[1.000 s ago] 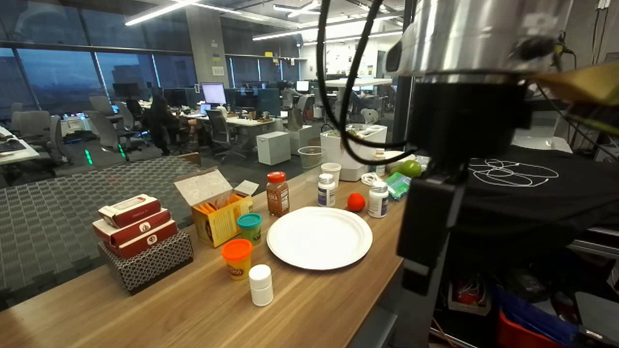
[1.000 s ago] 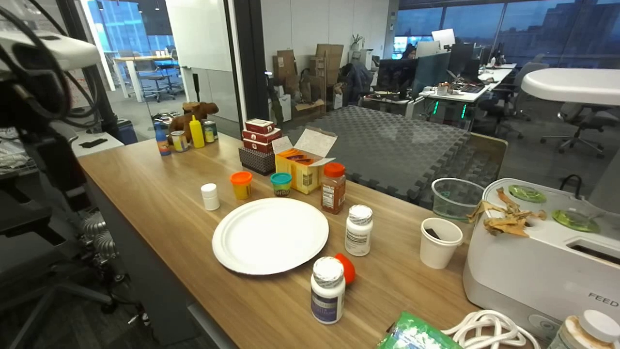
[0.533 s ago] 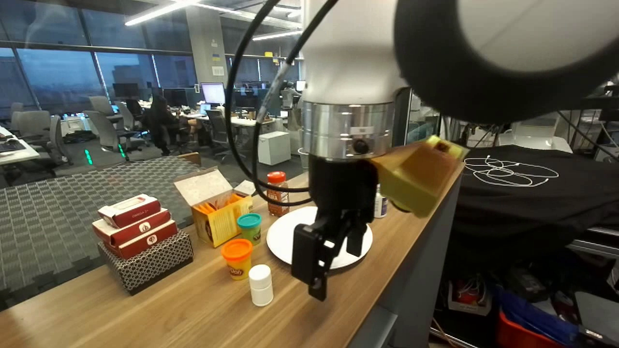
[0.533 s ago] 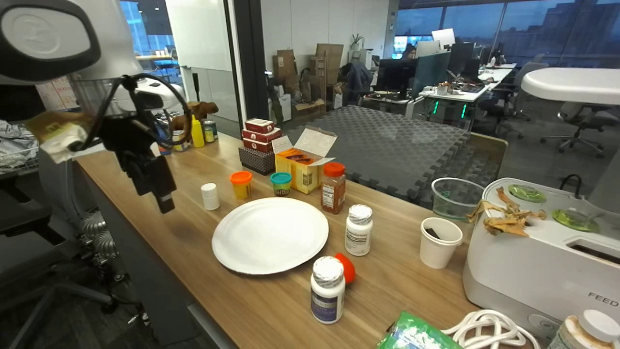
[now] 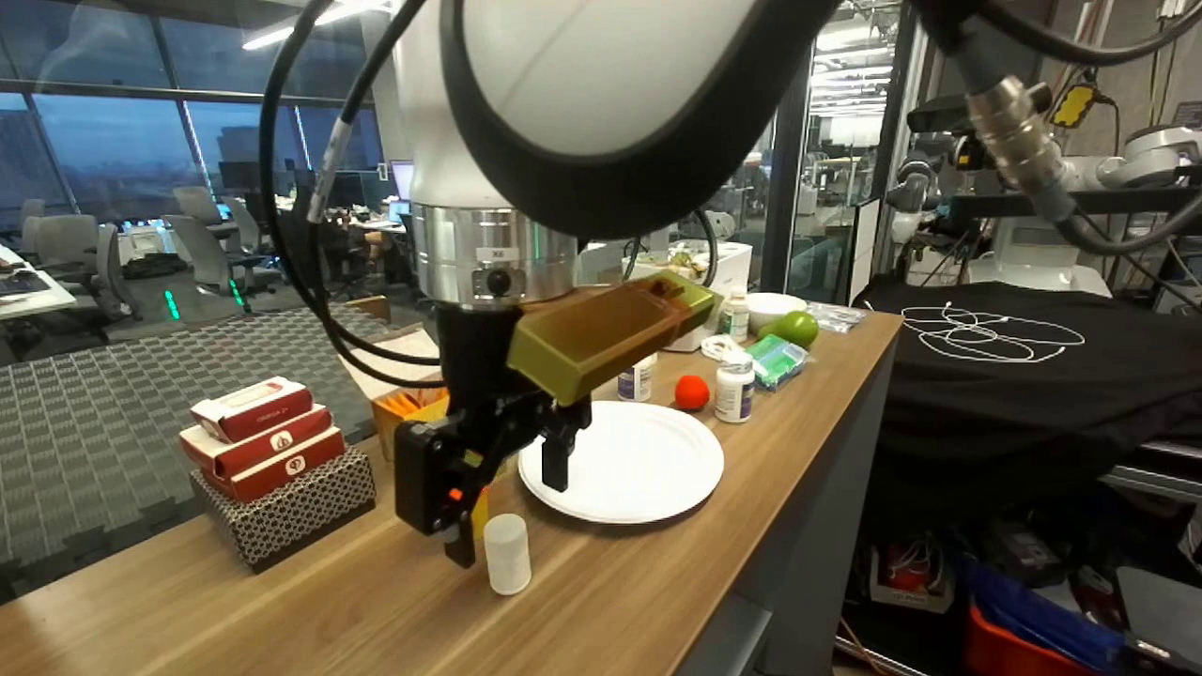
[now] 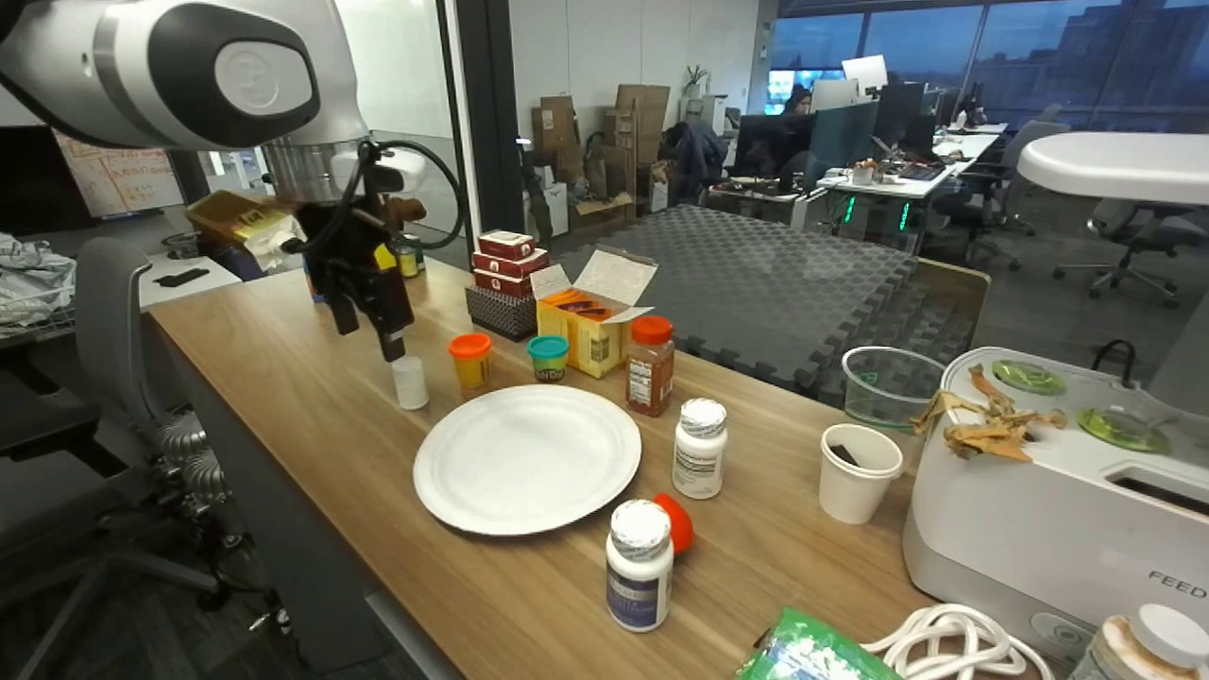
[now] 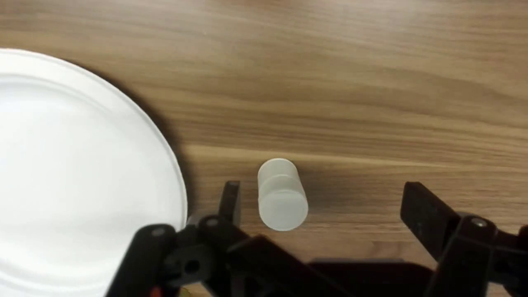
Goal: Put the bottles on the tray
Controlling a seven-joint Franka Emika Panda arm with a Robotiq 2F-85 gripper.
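The gripper (image 7: 321,202) is wide, its two fingers well apart. In the wrist view, the small bottle (image 7: 282,198) shows between them, upright on the table (image 7: 350,103), near the plate (image 7: 82,165). In an exterior view, the orange tub (image 6: 469,362) and the green tub (image 6: 549,361) come next, then the brown jar (image 6: 650,368) and, farthest, two labelled bottles (image 6: 700,451).

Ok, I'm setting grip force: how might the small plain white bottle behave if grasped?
The plain white bottle stands taller than wide, so it might tip. Its smooth-looking sides could slip; being round, it may roll once toppled.
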